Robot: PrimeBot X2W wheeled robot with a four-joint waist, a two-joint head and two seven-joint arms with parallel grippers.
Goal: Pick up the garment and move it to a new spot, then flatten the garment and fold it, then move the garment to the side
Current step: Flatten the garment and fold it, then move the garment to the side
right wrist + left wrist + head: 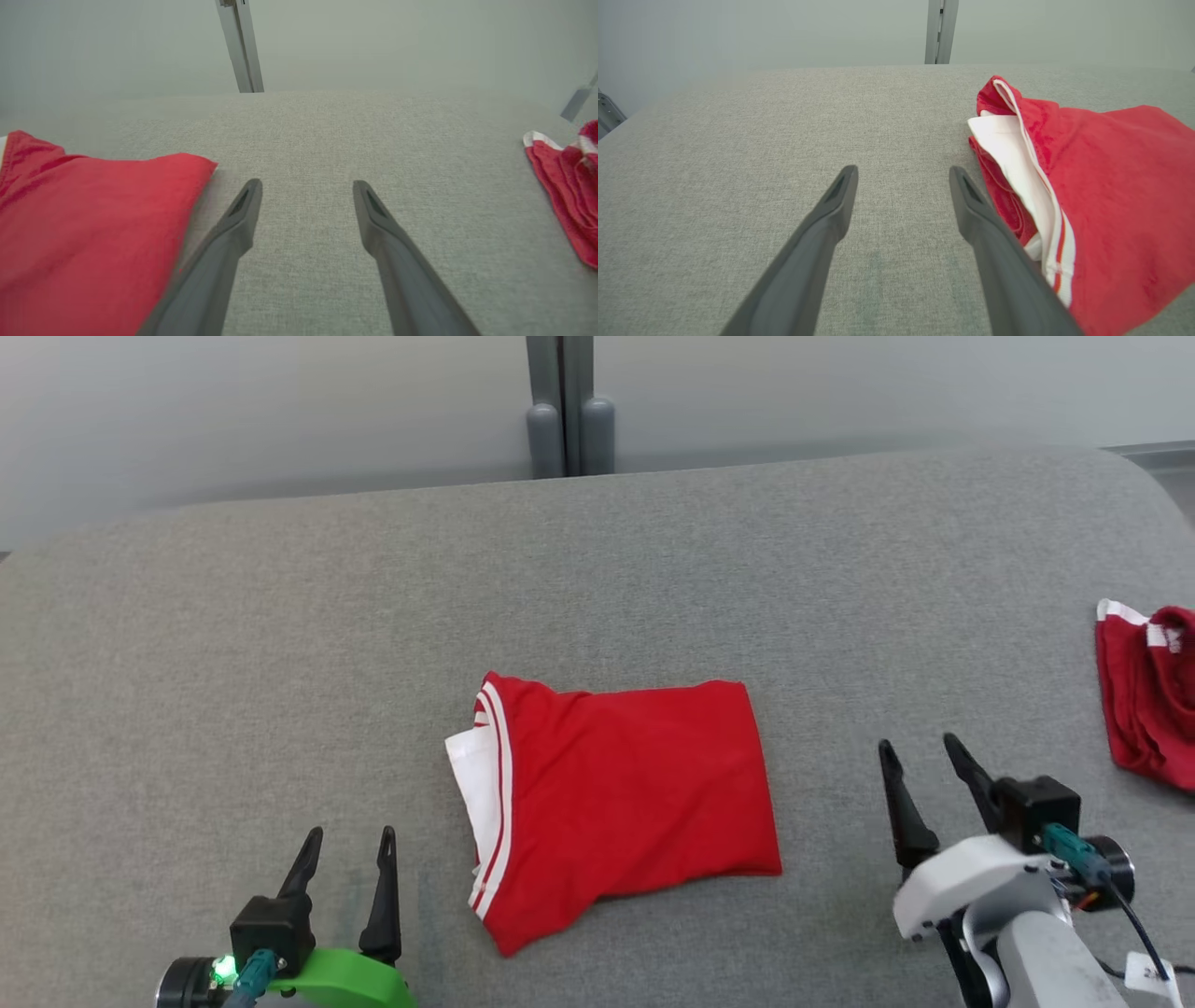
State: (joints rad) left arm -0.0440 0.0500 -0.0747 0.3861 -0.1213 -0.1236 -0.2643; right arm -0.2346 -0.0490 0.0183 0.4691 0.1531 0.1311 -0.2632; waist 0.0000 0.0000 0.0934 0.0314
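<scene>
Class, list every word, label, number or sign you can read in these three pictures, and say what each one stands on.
No text here can be read.
On the white tag by the black cable: dark marks, too small and blurred to read.
On the folded garment, the second garment and the grey surface: no print or label shows.

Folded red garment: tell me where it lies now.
Head view: the folded red garment lies at the centre of the grey surface, between the left gripper and the right gripper.
</scene>
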